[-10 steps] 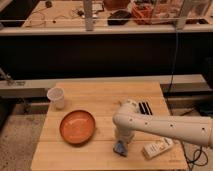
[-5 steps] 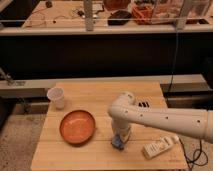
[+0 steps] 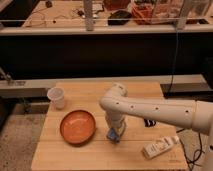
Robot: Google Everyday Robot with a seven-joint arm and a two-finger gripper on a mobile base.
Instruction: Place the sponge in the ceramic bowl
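The orange-brown ceramic bowl [image 3: 78, 126] sits on the left half of the wooden table [image 3: 75, 155]. My white arm reaches in from the right and bends down just right of the bowl. Its gripper [image 3: 115, 134] points at the table and is shut on the small blue-grey sponge [image 3: 114, 135], which shows below the wrist, a short way right of the bowl's rim. Whether the sponge touches the tabletop is not clear.
A small white translucent cup [image 3: 56, 97] stands at the table's back left. A white rectangular bottle [image 3: 159, 147] lies near the front right. A black bar [image 3: 149, 122] is mostly hidden behind the arm. A dark counter runs behind the table.
The arm has risen and moved a little left, carrying the sponge closer to the bowl's right rim.
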